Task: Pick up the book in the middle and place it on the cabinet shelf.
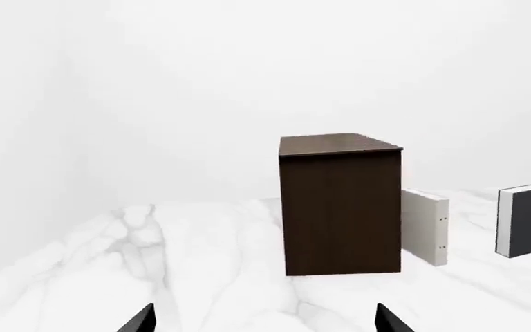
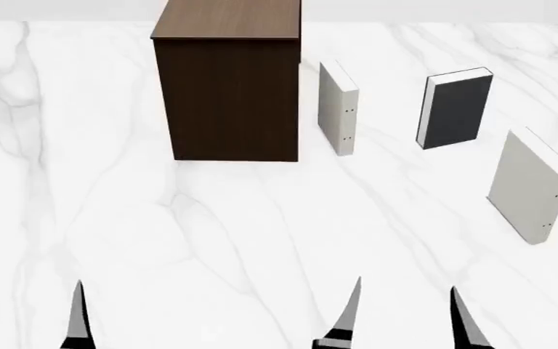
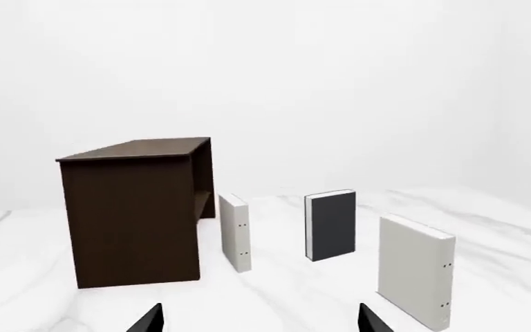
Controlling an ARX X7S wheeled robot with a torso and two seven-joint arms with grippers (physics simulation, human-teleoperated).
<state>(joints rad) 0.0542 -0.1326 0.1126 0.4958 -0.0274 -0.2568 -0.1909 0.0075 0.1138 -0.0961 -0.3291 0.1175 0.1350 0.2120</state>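
The slate-grey book (image 2: 456, 109) with a white spine stands upright on the marble table, between two off-white books; it also shows in the right wrist view (image 3: 331, 225) and the left wrist view (image 1: 527, 220). The brown wood-grain cabinet (image 2: 229, 80) stands at the far left of the books, also in the left wrist view (image 1: 341, 204) and the right wrist view (image 3: 138, 211). My left gripper (image 2: 22, 313) and right gripper (image 2: 405, 313) are open and empty at the near edge, well short of the books. Their fingertips (image 1: 141, 319) (image 3: 150, 319) frame bare marble.
An off-white book (image 2: 338, 109) stands right beside the cabinet. Another off-white book (image 2: 531, 185) stands nearer at the right. The white marble table (image 2: 211, 233) stretches between my grippers and the objects. White walls lie behind.
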